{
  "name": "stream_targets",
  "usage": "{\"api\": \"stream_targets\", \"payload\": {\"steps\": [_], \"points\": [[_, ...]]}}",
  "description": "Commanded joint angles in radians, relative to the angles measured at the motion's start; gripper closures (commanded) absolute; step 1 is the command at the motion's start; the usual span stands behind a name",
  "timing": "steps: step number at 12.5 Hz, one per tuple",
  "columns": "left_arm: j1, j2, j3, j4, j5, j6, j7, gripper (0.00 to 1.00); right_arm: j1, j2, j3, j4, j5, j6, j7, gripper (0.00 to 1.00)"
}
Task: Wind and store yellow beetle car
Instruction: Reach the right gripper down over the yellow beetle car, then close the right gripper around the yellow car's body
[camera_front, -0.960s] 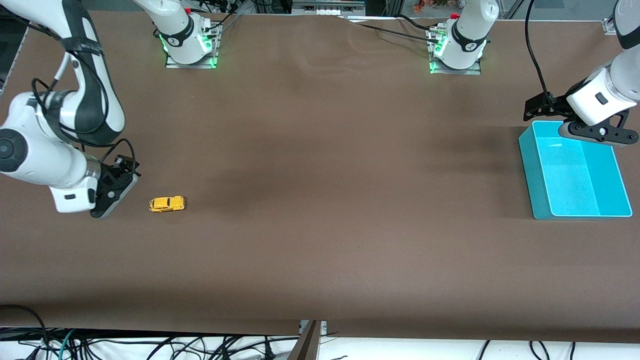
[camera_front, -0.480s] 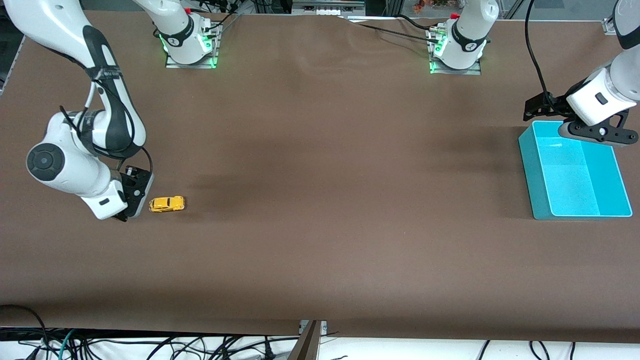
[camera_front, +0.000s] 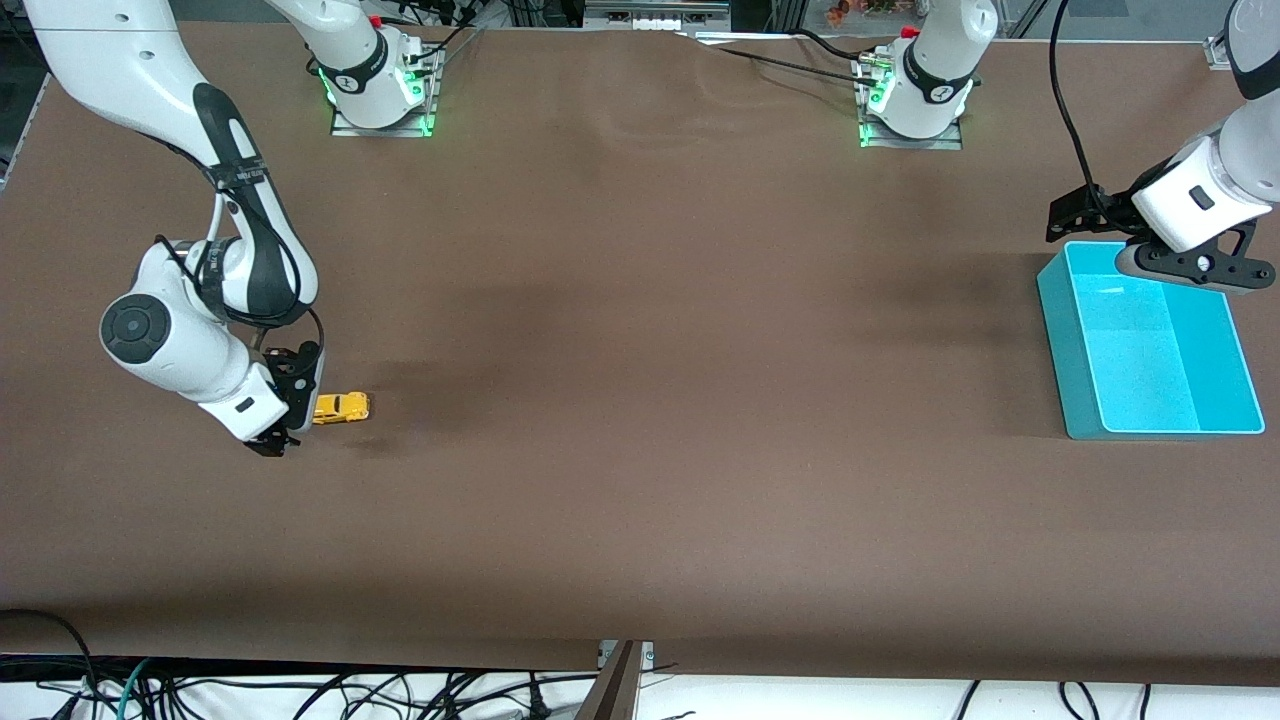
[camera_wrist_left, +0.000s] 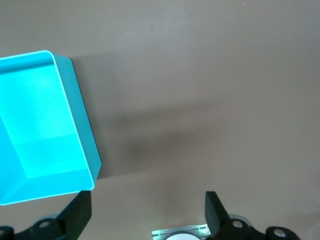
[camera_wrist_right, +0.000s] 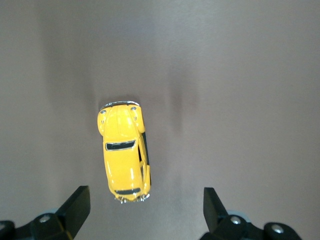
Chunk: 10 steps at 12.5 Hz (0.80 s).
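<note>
The yellow beetle car (camera_front: 342, 407) (camera_wrist_right: 124, 155) stands on its wheels on the brown table toward the right arm's end. My right gripper (camera_front: 289, 408) (camera_wrist_right: 145, 197) hangs low over the table at one end of the car. It is open, and that end of the car is still below the fingertips, closer to one finger (camera_wrist_right: 75, 205). Nothing is gripped. My left gripper (camera_front: 1195, 265) (camera_wrist_left: 148, 200) waits open and empty over the rim of the turquoise bin (camera_front: 1062, 340) (camera_wrist_left: 82, 127) that lies farthest from the front camera.
The turquoise bin sits at the left arm's end of the table and holds nothing I can see. The two arm bases (camera_front: 378, 95) (camera_front: 915, 105) stand along the table's edge farthest from the front camera. Loose cables (camera_front: 300, 690) hang below the near edge.
My right arm has swung in from the table's end toward the car, bringing its open gripper up to the car's end. The car, the bin and the left arm have not moved.
</note>
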<state>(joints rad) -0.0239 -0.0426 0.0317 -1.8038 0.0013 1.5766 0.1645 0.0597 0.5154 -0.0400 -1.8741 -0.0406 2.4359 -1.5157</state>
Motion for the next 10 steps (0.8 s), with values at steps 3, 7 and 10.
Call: {"api": "stream_targets", "payload": {"steps": [3,7,10], "points": [[0.009,-0.010,-0.007,-0.006,0.022,-0.006,0.017,0.00,0.000,-0.009,0.009,-0.114,-0.002,0.143,-0.037,0.00],[0.009,-0.010,-0.007,-0.006,0.022,-0.006,0.017,0.00,-0.005,-0.009,0.012,-0.118,-0.002,0.146,-0.086,0.01],[0.009,-0.010,-0.007,-0.006,0.022,-0.006,0.017,0.00,-0.008,-0.009,0.012,-0.118,0.001,0.147,-0.104,0.01]]}}
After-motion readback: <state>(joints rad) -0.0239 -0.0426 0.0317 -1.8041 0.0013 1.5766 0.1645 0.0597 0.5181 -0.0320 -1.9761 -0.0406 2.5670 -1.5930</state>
